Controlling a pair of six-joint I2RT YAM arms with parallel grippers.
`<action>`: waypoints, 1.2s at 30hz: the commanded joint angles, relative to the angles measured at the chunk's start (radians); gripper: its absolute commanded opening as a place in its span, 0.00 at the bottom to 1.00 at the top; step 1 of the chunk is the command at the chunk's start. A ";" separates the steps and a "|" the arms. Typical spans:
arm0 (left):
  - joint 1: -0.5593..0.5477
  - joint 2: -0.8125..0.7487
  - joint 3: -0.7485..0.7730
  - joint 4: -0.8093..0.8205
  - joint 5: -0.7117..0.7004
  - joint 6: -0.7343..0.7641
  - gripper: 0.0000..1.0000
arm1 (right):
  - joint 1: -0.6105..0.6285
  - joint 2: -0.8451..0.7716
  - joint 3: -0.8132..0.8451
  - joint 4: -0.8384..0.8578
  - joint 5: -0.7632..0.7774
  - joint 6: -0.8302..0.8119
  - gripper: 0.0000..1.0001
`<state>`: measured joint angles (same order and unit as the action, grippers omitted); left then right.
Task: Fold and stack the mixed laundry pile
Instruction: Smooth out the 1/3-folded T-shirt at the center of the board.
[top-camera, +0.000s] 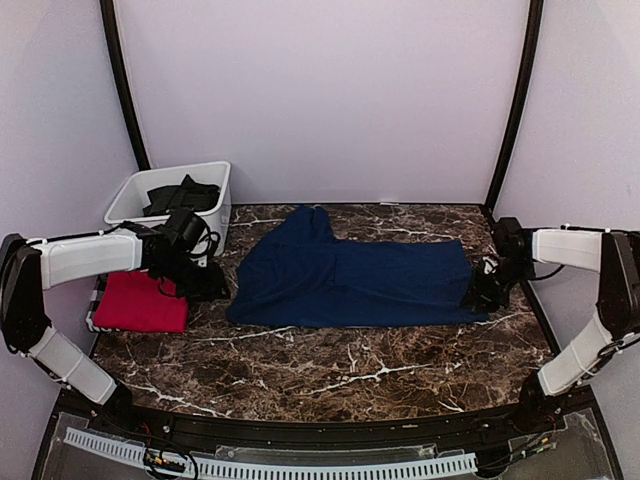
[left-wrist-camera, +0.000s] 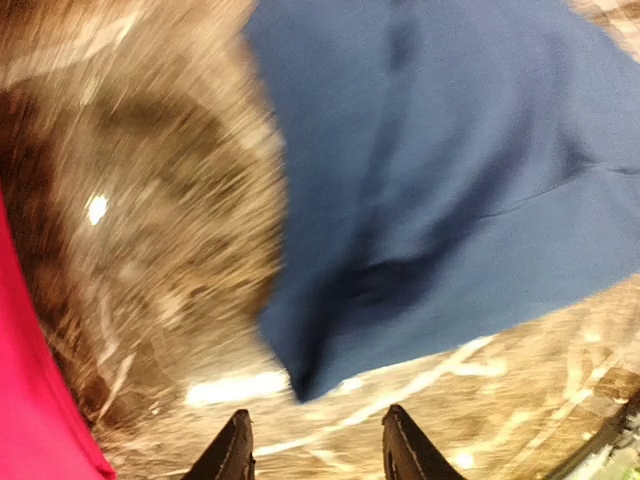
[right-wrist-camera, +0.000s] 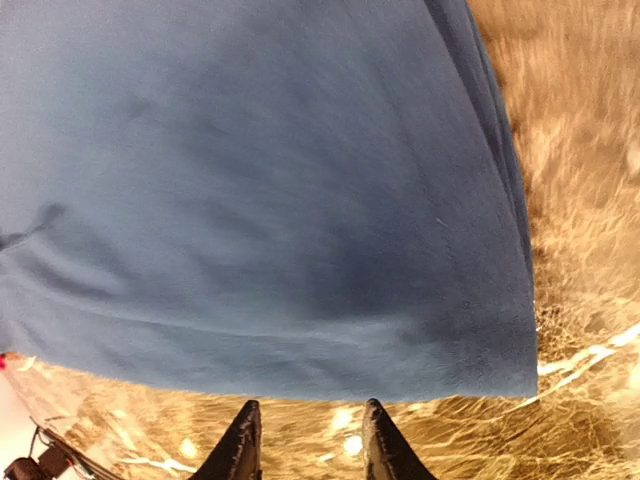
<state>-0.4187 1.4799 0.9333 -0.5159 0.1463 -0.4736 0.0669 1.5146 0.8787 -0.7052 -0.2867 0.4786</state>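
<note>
A navy blue T-shirt (top-camera: 350, 278) lies spread flat across the middle of the marble table. A folded red T-shirt (top-camera: 140, 302) rests at the left edge. A dark charcoal garment (top-camera: 185, 192) sits in the bin. My left gripper (top-camera: 207, 282) hovers just left of the navy shirt's near left corner (left-wrist-camera: 300, 380). Its jaws (left-wrist-camera: 318, 445) are open with only table between them, and the red T-shirt (left-wrist-camera: 30, 400) shows at the frame's left edge. My right gripper (top-camera: 482, 294) is at the navy T-shirt's right hem (right-wrist-camera: 300, 300), open (right-wrist-camera: 308, 440) and empty, just short of the cloth.
A white plastic bin (top-camera: 130, 190) stands at the back left corner, behind the left arm. Black curved frame posts (top-camera: 125, 90) rise at both back corners. Bare marble table (top-camera: 340, 370) stretches in front of the navy shirt.
</note>
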 joint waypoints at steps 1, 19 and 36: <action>-0.055 0.041 0.167 0.035 0.085 0.091 0.43 | -0.006 -0.064 0.077 0.056 -0.068 -0.058 0.35; -0.105 0.341 0.105 0.120 0.118 0.010 0.30 | 0.049 0.198 0.083 0.175 -0.127 -0.030 0.22; -0.098 0.207 -0.027 0.058 0.021 -0.071 0.26 | 0.111 0.027 0.173 0.127 0.086 -0.168 0.29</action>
<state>-0.5247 1.6558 0.8852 -0.3370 0.2348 -0.5510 0.1913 1.5398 0.9878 -0.5766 -0.3573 0.3992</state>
